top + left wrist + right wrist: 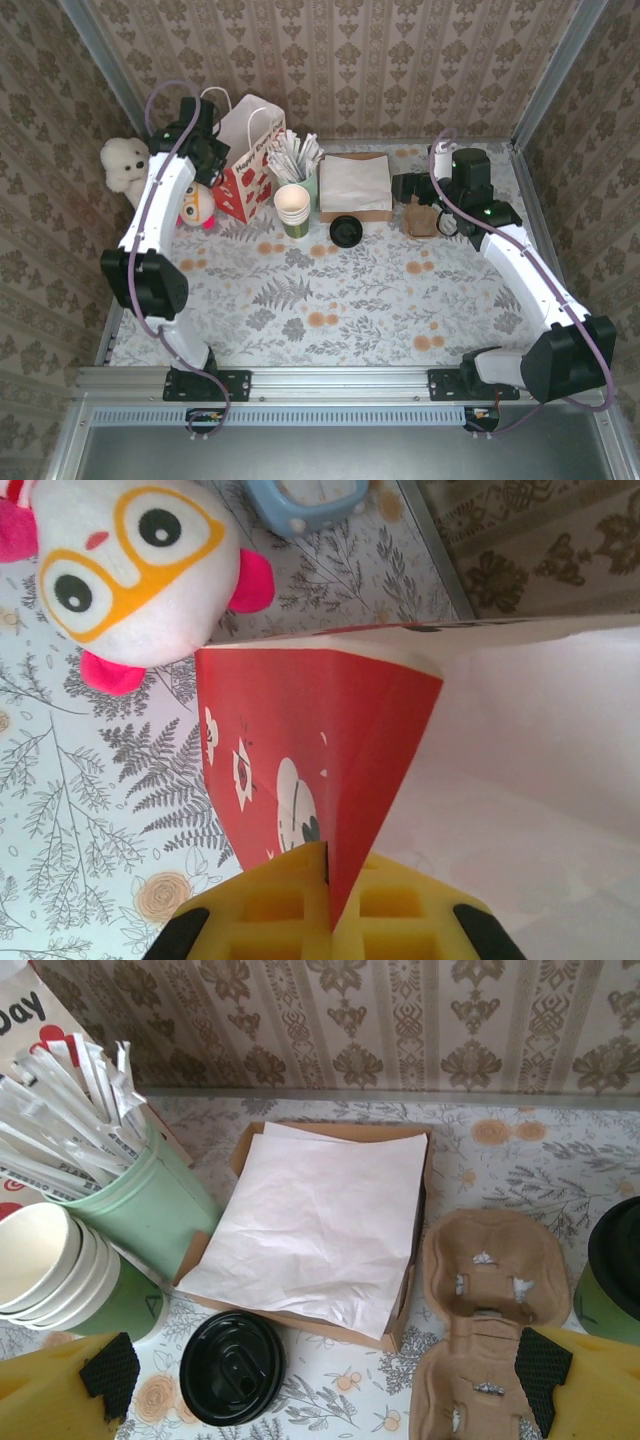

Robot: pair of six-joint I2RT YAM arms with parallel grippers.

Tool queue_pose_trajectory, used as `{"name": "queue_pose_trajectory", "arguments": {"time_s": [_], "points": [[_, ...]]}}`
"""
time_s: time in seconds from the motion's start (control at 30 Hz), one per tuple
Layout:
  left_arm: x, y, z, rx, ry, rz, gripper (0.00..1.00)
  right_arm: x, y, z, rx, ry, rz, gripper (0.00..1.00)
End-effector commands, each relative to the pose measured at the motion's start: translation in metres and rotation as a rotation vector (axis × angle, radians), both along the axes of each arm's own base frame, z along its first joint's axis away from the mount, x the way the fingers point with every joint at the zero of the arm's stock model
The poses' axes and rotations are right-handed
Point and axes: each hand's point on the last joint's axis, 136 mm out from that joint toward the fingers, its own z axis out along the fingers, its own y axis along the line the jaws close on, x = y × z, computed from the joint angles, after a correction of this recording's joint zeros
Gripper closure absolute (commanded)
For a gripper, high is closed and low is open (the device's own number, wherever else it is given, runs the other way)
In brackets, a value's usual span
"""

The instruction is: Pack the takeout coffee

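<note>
The takeout coffee, a dark green cup with a black top, stands cut off at the right edge of the right wrist view, just right of a brown pulp cup carrier. My right gripper is open, its yellow fingers spread wide high over the table, nothing between them. From above, the right gripper hovers beside the carrier. My left gripper is shut on the rim of a red and white paper bag. The left gripper holds the bag at the back left.
A flat black lid lies in front of a cardboard box of white paper. Stacked cream-lined cups and a green cup of wrapped sticks stand left of it. Plush toys and a blue clock sit near the bag.
</note>
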Motion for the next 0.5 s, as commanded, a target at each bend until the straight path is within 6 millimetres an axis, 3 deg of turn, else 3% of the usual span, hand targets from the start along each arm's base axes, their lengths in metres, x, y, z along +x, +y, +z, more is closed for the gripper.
{"name": "queue_pose_trajectory", "arguments": {"time_s": [0.0, 0.23, 0.47], "points": [[-0.011, 0.015, 0.027, -0.003, -0.123, 0.065, 1.0, -0.01, 0.002, 0.02, 0.028, -0.06, 0.018, 0.0], [-0.046, 0.021, 0.034, -0.037, -0.164, 0.103, 1.0, -0.017, -0.002, 0.002, 0.037, -0.033, -0.002, 0.0], [-0.092, 0.026, 0.035, -0.018, -0.156, 0.058, 1.0, -0.017, -0.011, -0.002, 0.034, -0.025, -0.065, 0.0]]}}
